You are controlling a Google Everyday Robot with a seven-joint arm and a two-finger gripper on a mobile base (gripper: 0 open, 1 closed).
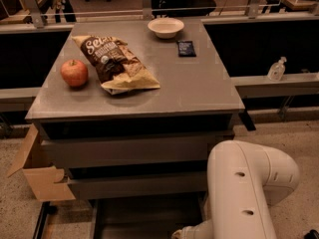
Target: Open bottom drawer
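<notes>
The grey cabinet (pixel 134 108) shows two flat grey drawer fronts, an upper one (pixel 124 152) and a lower one (pixel 134 185). Below them a dark shallow box (pixel 147 218) juts toward the camera and runs off the bottom edge; this looks like the bottom drawer's box, with its slim front out of view. My white arm (pixel 244 188) fills the lower right and bends down to the bottom edge beside that box. My gripper is out of view below the frame.
On the cabinet top lie a red apple (pixel 74 72), a chip bag (pixel 117 63), a white bowl (pixel 165 27) and a small dark packet (pixel 186 48). An open cardboard box (pixel 37 176) stands left of the drawers. A sanitiser bottle (pixel 276 68) sits on the right ledge.
</notes>
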